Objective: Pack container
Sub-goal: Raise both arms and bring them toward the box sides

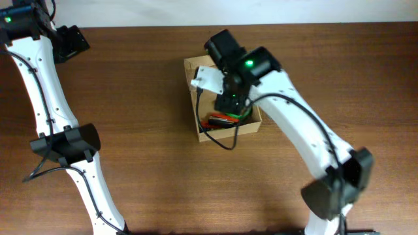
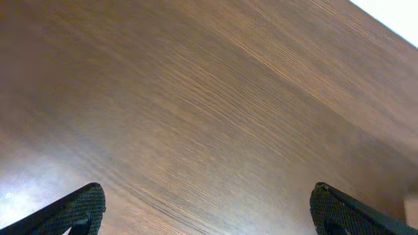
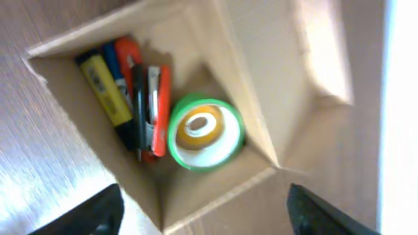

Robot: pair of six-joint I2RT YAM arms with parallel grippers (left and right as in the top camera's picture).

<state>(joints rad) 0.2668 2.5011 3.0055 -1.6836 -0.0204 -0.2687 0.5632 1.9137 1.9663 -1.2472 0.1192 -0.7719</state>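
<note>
The container (image 1: 193, 104), a tan cardboard box, stands open at the table's middle. In the right wrist view its inner wall (image 3: 261, 78) slopes down to a green tape roll (image 3: 206, 132) lying flat beside several markers (image 3: 130, 98) in yellow, blue, orange and black. My right gripper (image 3: 209, 215) hovers above the box's middle, open, with nothing between its fingertips (image 3: 98, 212). From overhead the right gripper (image 1: 230, 101) is over the box's inside. My left gripper (image 2: 209, 212) is open over bare wood, far from the box, at the back left corner (image 1: 70, 43).
A white part of the right gripper (image 1: 208, 78) shows at the box's back under the right wrist. The right arm (image 1: 307, 130) runs from the box to the front right. The left arm (image 1: 52, 111) lies along the left side.
</note>
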